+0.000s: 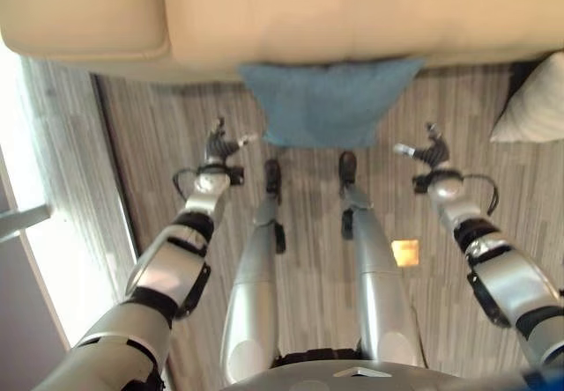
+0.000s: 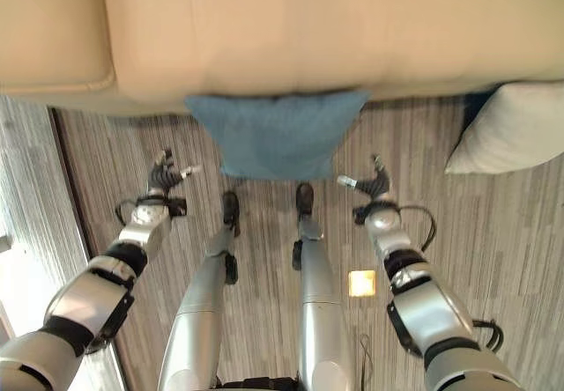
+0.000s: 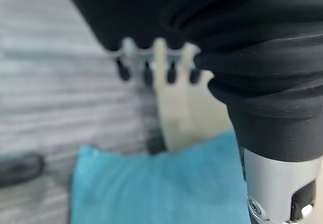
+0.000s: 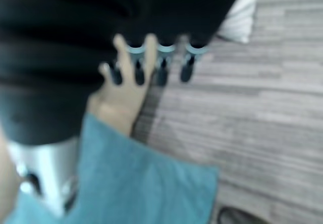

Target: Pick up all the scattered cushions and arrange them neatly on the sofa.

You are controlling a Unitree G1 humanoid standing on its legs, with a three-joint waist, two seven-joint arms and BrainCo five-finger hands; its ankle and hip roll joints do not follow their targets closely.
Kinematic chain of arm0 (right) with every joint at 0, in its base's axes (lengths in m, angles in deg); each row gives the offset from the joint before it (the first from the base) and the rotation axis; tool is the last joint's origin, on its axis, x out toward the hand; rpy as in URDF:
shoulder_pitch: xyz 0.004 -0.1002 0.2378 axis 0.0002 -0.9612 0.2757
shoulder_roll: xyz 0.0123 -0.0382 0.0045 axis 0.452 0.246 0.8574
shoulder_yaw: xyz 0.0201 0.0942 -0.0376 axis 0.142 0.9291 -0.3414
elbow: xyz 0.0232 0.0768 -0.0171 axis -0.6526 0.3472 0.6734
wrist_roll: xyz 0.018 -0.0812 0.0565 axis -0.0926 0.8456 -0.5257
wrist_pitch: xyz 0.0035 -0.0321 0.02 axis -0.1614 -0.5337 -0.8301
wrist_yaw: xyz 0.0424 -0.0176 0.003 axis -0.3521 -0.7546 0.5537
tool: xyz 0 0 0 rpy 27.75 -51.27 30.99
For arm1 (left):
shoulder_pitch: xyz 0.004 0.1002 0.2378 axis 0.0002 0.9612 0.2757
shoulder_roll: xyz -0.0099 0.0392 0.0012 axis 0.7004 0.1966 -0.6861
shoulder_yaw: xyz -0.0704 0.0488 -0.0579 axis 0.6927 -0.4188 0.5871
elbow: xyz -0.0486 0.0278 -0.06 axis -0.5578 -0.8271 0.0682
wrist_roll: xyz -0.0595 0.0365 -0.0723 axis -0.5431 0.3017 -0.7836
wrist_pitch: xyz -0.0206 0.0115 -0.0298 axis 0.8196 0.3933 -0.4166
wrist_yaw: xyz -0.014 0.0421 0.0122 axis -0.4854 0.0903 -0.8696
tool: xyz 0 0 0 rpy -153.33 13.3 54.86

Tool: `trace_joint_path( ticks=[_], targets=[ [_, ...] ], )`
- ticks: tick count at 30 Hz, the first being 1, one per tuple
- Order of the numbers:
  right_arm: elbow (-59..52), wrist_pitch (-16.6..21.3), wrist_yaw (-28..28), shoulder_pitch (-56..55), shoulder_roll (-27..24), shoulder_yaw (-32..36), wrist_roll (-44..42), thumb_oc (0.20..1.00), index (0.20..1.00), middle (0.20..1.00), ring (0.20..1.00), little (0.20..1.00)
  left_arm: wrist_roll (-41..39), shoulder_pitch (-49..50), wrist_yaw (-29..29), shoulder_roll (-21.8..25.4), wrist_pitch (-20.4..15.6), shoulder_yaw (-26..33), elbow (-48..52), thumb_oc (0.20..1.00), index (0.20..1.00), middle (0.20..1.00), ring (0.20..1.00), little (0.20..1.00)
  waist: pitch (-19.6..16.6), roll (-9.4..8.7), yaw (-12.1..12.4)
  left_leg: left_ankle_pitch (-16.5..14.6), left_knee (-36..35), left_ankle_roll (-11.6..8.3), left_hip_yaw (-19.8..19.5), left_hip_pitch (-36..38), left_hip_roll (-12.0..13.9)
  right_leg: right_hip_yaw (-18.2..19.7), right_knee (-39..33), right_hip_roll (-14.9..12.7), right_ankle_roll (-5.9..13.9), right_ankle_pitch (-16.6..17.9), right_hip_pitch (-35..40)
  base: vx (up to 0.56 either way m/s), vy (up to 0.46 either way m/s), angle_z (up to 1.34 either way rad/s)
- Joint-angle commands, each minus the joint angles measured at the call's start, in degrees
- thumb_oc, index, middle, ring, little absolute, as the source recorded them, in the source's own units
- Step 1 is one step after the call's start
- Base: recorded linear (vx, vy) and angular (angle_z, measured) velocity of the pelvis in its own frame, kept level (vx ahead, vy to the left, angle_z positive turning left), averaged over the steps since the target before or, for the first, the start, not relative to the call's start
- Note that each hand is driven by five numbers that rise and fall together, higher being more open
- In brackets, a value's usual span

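The blue cushion (image 1: 324, 102) leans at 12 o'clock against the beige sofa (image 1: 352, 12), its top edge resting against the seat front; a white cushion (image 2: 511, 131), cut off at 2 o'clock, lies on the wood floor (image 2: 493, 232); left hand (image 1: 220, 147) and right hand (image 1: 427, 152) flank the blue cushion, fingers relaxed, holding nothing.

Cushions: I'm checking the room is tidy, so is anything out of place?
Yes. A blue cushion lies on the floor against the sofa, and a white cushion sits on the floor further right, both off the seat.

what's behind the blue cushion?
The beige sofa: the blue cushion leans against its front edge, on the wood floor. The strip of sofa front and floor behind the cushion is hidden.
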Motion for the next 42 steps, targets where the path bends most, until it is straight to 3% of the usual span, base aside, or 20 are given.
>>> trace_joint_path(
  ticks=[1,8,18,28,37,38,42],
  targets=[
    [-2.57,2.82,-4.83,-5.64,-1.71,-0.41,-2.03,1.0,1.0,1.0,1.0,1.0,-1.26,4.11,2.93,1.98,-1.95,1.99,0.01,1.0,1.0,1.0,1.0,1.0,-6.34,0.16,-0.9,-6.04,4.72,-0.31,-1.51,-1.91,-1.14,0.82,-0.17,-0.74,3.01,-1.98,0.62,-0.02,0.038,0.03],
    [-7.13,3.93,-8.81,4.23,-5.89,-2.59,-1.53,1.0,1.0,1.0,1.0,1.0,-3.17,-6.08,5.1,5.91,-2.26,0.36,2.18,1.0,1.0,1.0,1.0,1.0,-4.88,0.05,-2.02,-6.81,9.95,0.01,-1.13,-15.74,-1.05,2.44,4.76,-0.08,3.04,-2.41,-13.8,0.0,-0.006,-0.06],
    [-13.13,4.99,-8.23,10.44,-9.18,-6.25,-0.43,1.0,1.0,1.0,1.0,1.0,-6.05,-13.95,4.8,6.97,-3.93,-2.59,7.72,1.0,1.0,1.0,1.0,1.0,-4.41,0.15,-3.38,-7.72,13.98,0.8,-0.47,-25.12,-1.09,3.47,8.99,1.58,3.19,-2.95,-24.09,0.02,-0.022,-0.05],
    [-12.68,4.94,-7.61,19.9,-6.0,-11.92,-0.02,1.0,1.0,1.0,1.0,1.0,-4.47,-21.99,6.02,2.85,-4.18,-7.57,10.76,1.0,1.0,1.0,1.0,1.0,-3.37,1.27,-2.86,-6.97,14.53,1.24,-0.19,-28.57,-0.6,2.98,10.29,2.0,3.67,-2.88,-27.47,0.01,-0.04,-0.03],
    [-6.5,4.69,-5.75,28.21,2.42,-16.61,-2.52,1.0,1.0,1.0,1.0,1.0,-4.92,-27.74,6.75,-0.68,-4.92,-10.03,9.84,1.0,1.0,1.0,1.0,1.0,-3.35,2.95,-0.54,-5.7,14.87,1.22,-1.02,-30.29,-1.25,2.28,11.64,1.81,3.61,-2.63,-28.98,0.0,-0.025,0.03],
    [-7.05,4.88,-4.92,29.77,3.9,-17.63,-2.98,0.2,0.2,0.2,0.2,0.2,-5.72,-28.42,6.62,-0.53,-5.7,-9.92,11.06,0.2,0.2,0.2,0.2,0.2,-3.73,3.13,0.02,-5.2,14.58,1.12,-1.18,-30.73,-1.49,2.1,11.7,1.89,3.53,-2.64,-29.32,0.01,-0.017,0.05],
    [-11.5,6.03,-4.93,30.11,4.64,-17.17,-2.44,0.2,0.2,0.2,0.2,0.2,-5.35,-27.08,7.21,0.82,-7.02,-8.9,14.9,0.2,0.2,0.2,0.2,0.2,-4.75,2.84,0.33,-4.81,14.09,1.02,-1.33,-30.52,-1.54,1.49,11.67,1.97,3.47,-2.65,-29.03,0.01,-0.013,0.07]
  ],
)
